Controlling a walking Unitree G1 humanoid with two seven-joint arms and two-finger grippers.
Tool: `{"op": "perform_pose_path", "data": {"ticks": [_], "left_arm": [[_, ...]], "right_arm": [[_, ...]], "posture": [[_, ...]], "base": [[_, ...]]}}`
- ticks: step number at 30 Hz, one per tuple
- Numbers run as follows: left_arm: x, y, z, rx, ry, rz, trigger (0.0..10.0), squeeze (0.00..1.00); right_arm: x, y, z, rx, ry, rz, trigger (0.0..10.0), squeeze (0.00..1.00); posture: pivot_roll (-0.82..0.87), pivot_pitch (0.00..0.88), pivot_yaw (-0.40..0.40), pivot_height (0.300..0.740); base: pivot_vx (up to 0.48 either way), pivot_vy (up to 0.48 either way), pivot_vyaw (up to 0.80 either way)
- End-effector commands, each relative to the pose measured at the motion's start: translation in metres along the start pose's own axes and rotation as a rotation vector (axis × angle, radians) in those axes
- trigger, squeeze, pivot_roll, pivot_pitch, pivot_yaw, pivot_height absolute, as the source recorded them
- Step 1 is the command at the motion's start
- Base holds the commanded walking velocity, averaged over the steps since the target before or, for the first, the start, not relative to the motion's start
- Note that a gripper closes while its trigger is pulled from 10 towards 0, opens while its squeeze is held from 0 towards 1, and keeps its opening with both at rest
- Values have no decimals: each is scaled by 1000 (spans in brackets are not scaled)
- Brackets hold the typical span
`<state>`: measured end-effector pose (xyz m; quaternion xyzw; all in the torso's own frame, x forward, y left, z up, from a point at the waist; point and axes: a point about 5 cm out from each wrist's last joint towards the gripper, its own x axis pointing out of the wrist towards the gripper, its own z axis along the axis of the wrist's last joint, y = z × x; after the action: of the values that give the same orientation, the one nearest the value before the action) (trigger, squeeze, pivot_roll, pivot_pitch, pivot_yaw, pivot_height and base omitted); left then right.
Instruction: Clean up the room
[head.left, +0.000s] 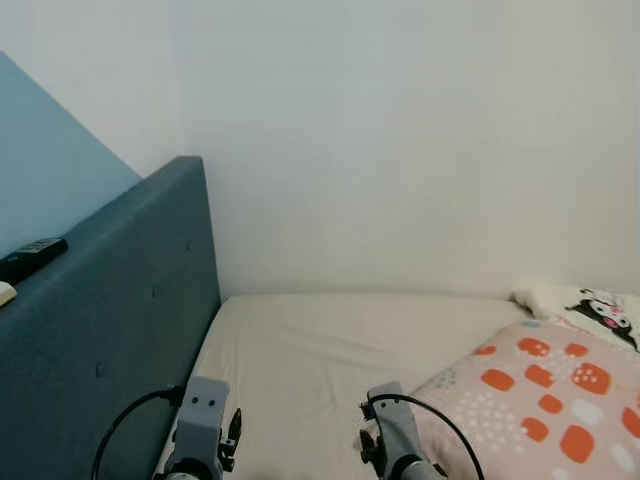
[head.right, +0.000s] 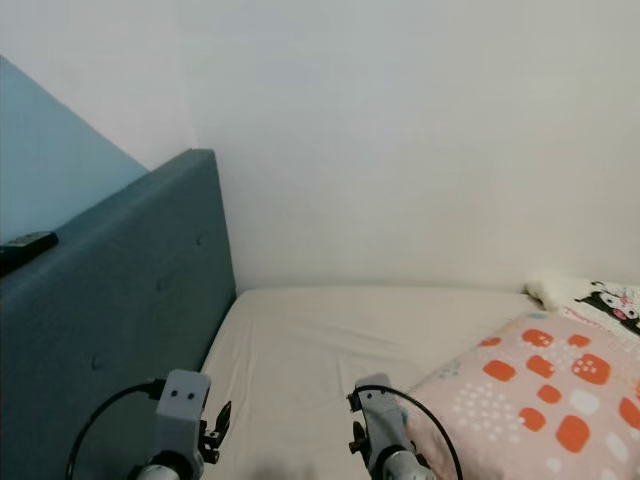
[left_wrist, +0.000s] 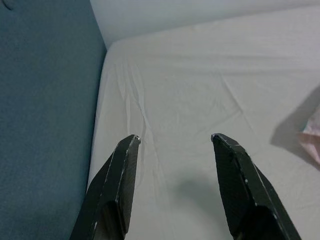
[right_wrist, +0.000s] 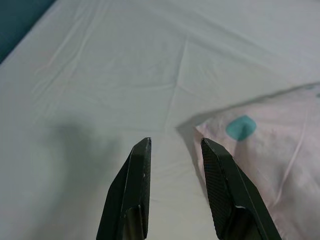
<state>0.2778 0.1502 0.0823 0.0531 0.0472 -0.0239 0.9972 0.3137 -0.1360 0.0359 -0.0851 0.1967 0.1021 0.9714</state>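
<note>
A bed with a cream sheet (head.left: 330, 345) lies before me against a white wall. A pink pillow (head.left: 540, 400) with orange and teal spots rests on the sheet at the right. Both silver wrists show at the bottom edge of the eye views. My left gripper (left_wrist: 175, 139) hovers open over the bare sheet near the headboard. My right gripper (right_wrist: 175, 142) hangs open just above the sheet, beside the pillow's corner (right_wrist: 250, 145). Neither holds anything.
A dark teal padded headboard (head.left: 120, 330) runs along the left. A black remote (head.left: 32, 256) lies on its top ledge. At the far right lies a white cloth (head.left: 590, 305) with a black cartoon figure.
</note>
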Motion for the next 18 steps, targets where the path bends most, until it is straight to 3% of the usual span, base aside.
{"op": "perform_pose_path", "data": {"ticks": [1, 7, 10, 18], "left_arm": [[-2, -1, -6, 22, 15, -5, 10000, 0], [-4, -1, -8, 30, 17, -8, 10000, 0], [-10, 2, -17, 41, 43, -10, 10000, 0], [-20, 8, -33, 48, 84, -5, 10000, 0]], "right_arm": [[-1, -1, -1, -12, -11, -5, 10000, 0], [-2, -1, 0, -33, -33, -8, 10000, 0], [-10, -16, -12, -43, -24, -141, 10000, 0], [-20, -24, -21, -18, -53, -200, 10000, 0]], "posture": [[-48, 51, -35, 737], [-47, 51, -35, 737], [-45, 52, -37, 737], [-49, 56, -30, 737]], "base": [[0, 0, 0], [0, 0, 0], [0, 0, 0], [0, 0, 0]]}}
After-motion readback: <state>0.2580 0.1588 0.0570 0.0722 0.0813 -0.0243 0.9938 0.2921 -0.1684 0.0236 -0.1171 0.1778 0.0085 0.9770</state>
